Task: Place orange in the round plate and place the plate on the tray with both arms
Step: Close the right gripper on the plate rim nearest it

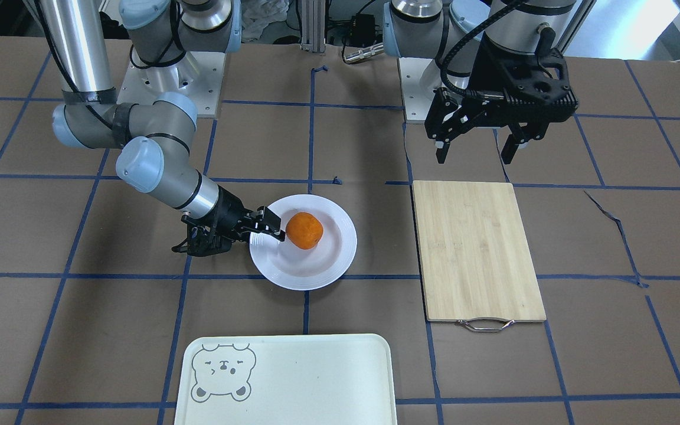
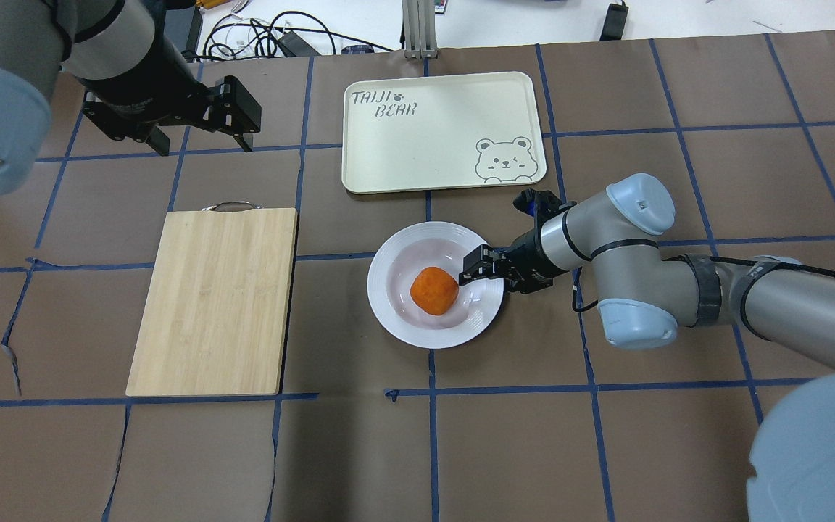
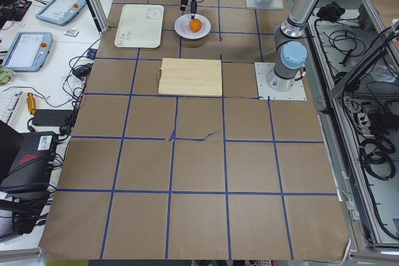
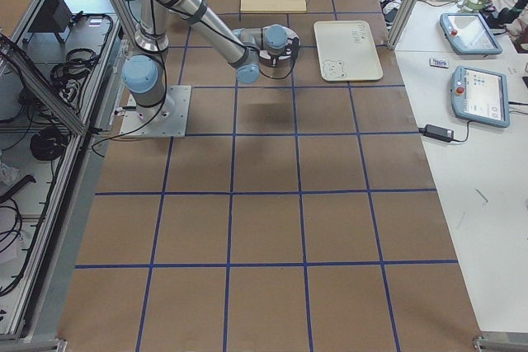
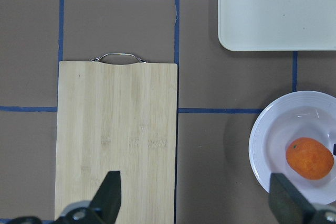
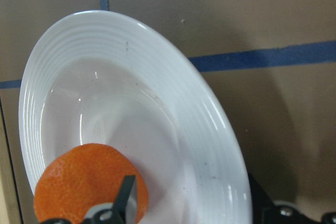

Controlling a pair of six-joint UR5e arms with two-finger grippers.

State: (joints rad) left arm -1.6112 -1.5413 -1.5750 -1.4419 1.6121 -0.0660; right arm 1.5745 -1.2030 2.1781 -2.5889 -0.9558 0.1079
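Note:
The orange (image 1: 304,230) lies in the sunken centre of the round white plate (image 1: 310,268), which rests on the brown table. My right gripper (image 1: 272,227) reaches in low from the plate's side and is open. One finger is over the plate next to the orange (image 6: 79,182) and the other is outside the rim (image 6: 173,103). The cream tray (image 2: 432,138) with the bear outline lies bare just beyond the plate (image 2: 417,335). My left gripper (image 2: 200,138) hangs open and holds nothing, high above the table by the bamboo board's handle end, far from the plate.
A bamboo cutting board (image 2: 214,297) with a metal handle lies beside the plate on my left side. Blue tape lines cross the brown table cover. Cables and tablets sit past the table's far edge.

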